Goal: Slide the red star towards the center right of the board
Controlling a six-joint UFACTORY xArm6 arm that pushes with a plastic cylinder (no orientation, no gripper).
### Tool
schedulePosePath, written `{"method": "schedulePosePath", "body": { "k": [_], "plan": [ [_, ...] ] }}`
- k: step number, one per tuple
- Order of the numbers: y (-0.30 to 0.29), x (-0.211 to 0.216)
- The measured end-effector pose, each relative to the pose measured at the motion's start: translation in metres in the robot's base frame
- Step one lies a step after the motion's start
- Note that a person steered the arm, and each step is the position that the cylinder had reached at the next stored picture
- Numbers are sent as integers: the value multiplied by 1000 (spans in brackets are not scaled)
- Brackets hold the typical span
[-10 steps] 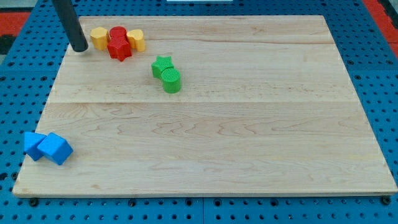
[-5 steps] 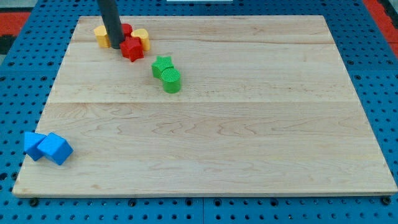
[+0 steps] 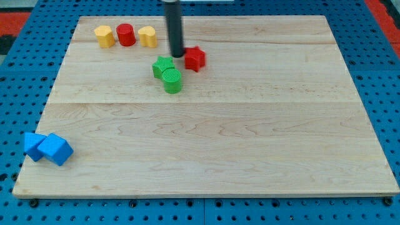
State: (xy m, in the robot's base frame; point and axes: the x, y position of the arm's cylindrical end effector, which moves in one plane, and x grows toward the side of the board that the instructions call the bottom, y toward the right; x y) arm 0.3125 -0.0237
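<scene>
The red star [image 3: 194, 59] lies on the wooden board [image 3: 250, 125] in its upper middle part, just right of the green blocks. My tip [image 3: 178, 55] is down on the board, touching the star's left side. The dark rod rises from there to the view's top edge. A green star [image 3: 162, 65] and a green cylinder [image 3: 172, 80] sit together just below and left of my tip.
A yellow block [image 3: 104, 36], a red cylinder [image 3: 125, 34] and another yellow block [image 3: 147, 37] stand in a row near the top left. Two blue blocks [image 3: 47, 147] sit at the bottom left corner. Blue pegboard surrounds the board.
My tip has swept rightward from the top-left cluster, pushing the red star out of it to a spot right of the green star. The other blocks stay about where they were.
</scene>
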Motion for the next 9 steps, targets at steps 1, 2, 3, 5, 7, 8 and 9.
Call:
{"method": "schedulePosePath", "body": {
  "k": [1,2,3,5,7,8,9],
  "plan": [
    [87,13],
    [100,16],
    [71,-24],
    [70,36],
    [63,53],
    [60,65],
    [83,92]
  ]
}}
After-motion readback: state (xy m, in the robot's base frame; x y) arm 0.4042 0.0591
